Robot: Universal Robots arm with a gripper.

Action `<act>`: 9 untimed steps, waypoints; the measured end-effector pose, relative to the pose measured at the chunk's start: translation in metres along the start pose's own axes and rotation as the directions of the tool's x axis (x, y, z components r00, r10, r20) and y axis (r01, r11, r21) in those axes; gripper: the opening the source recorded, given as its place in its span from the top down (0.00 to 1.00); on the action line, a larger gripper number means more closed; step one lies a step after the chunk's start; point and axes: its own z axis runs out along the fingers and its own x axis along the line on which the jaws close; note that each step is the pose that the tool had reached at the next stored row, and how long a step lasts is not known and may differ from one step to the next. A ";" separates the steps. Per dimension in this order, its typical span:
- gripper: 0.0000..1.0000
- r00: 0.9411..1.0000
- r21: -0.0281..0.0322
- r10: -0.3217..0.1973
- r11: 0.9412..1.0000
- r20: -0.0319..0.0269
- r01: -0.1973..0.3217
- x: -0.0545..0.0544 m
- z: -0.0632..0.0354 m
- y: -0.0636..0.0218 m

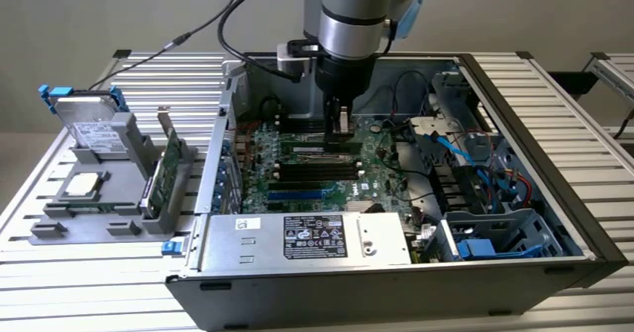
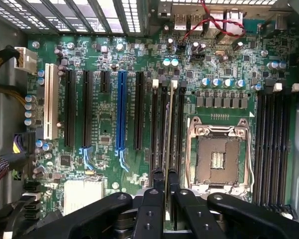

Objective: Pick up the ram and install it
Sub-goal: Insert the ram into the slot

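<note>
The gripper (image 1: 342, 124) hung low inside the open computer case (image 1: 554, 198), over the motherboard (image 2: 114, 164). Its jaws stood narrow, clamped on the ram (image 2: 168, 129), which the wrist view caught edge-on as a thin pale line running out from between the fingers (image 2: 156, 186). That line lay along the group of black slots (image 2: 154, 124) just beside the empty processor socket (image 2: 217, 154) and seemed to sit over one of the middle slots, though whether its lower edge touched the slot could not be told. The white latches (image 2: 155, 83) showed at the slots' far end. By my reading the pick-up was done and the step in hand was the install itself — lining the stick up over its slot. Seating it would call for the stick kept upright and parallel to the slot, edge centred between the latches, then a straight, even push down — any tilt could jam it
</note>
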 end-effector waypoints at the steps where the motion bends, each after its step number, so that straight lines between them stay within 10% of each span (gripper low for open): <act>1: 0.87 1.000 0.000 0.002 1.000 -0.001 -0.002 0.000 0.0017 0.0001; 9: 0.87 1.000 0.002 0.004 1.000 -0.001 -0.004 0.004 0.0163 0.0000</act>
